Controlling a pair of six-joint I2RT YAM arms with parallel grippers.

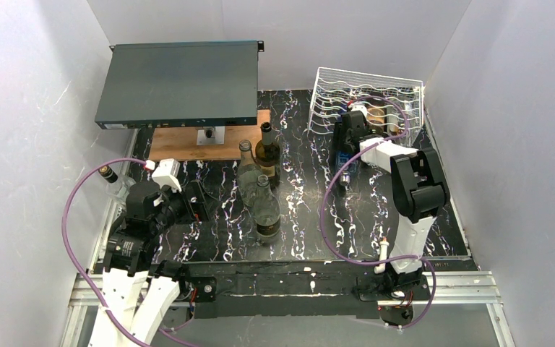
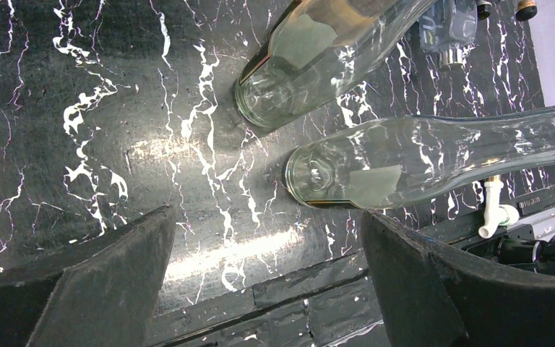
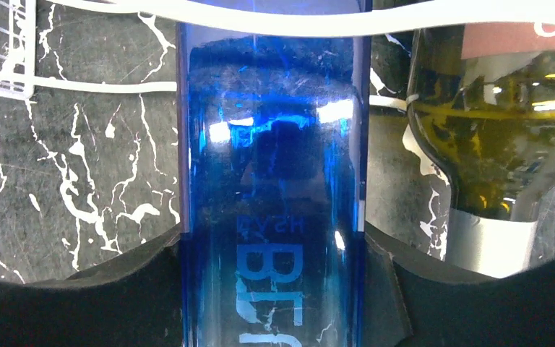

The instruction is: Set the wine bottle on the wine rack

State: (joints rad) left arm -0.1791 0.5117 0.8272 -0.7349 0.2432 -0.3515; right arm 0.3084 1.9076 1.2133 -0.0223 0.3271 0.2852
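Blue glass sits pinched in our right gripper (image 3: pixel 271 249): the wine bottle (image 3: pixel 271 144), long axis pointing straight ahead into the wine rack (image 1: pixel 367 92), its far end under a white wire (image 3: pixel 274 25). Our left gripper (image 2: pixel 267 253) hangs spread over the table (image 2: pixel 79 108), well apart.

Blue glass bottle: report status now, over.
Right gripper shut on blue glass bottle, at white wire rack. Left gripper open, empty. Olive-green glass bottle close alongside.

Dark flat metal box (image 1: pixel 177 83) on wooden board (image 1: pixel 181 144), black marbled tabletop (image 1: pixel 303 210), white walls (image 1: pixel 22 108)
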